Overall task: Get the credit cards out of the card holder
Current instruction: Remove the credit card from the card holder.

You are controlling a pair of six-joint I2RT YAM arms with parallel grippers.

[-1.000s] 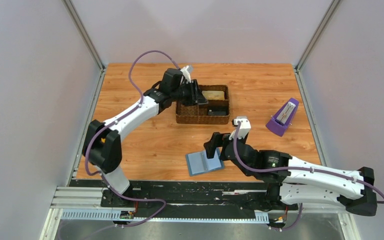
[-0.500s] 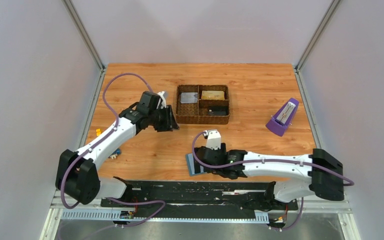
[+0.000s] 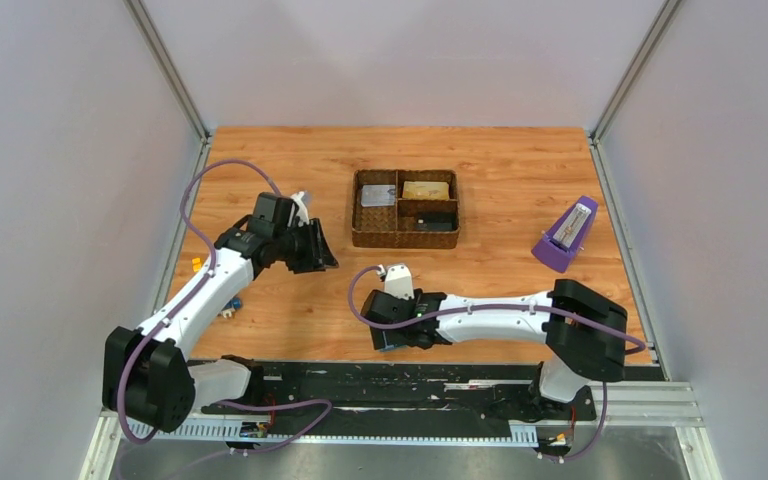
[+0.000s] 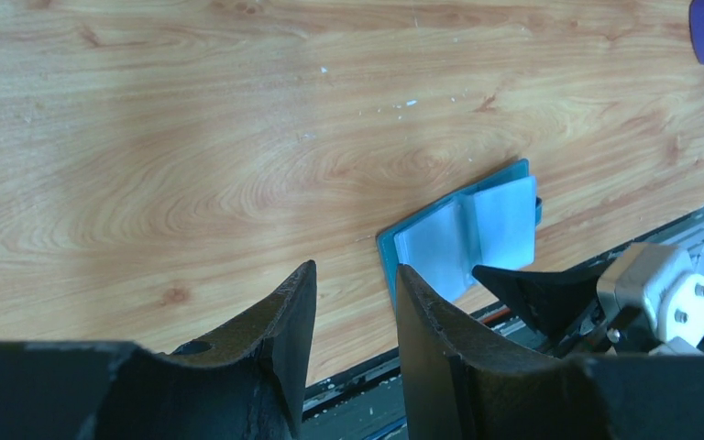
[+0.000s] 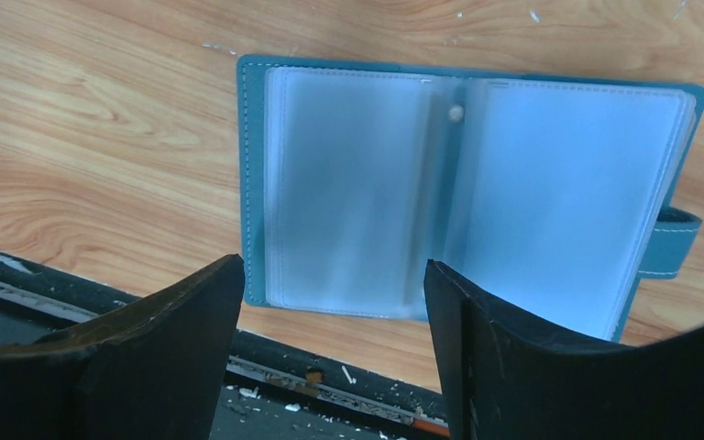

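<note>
The teal wallet (image 5: 513, 192) lies open (pale blue sleeves, side strap); the right claw (image 5: 332, 266) and left claw (image 4: 355, 270) gape, empty.

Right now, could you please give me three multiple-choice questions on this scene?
1. Where on the table does the card holder lie? A far left corner; B near edge, below the right gripper; C far right corner.
2. What colour is the metronome? A green; B red; C purple.
3. The card holder is: A open flat; B snapped shut; C standing upright.
Answers: 1 B, the right wrist view looks down on it; 2 C, its body is purple; 3 A, both inner pages face up.
</note>
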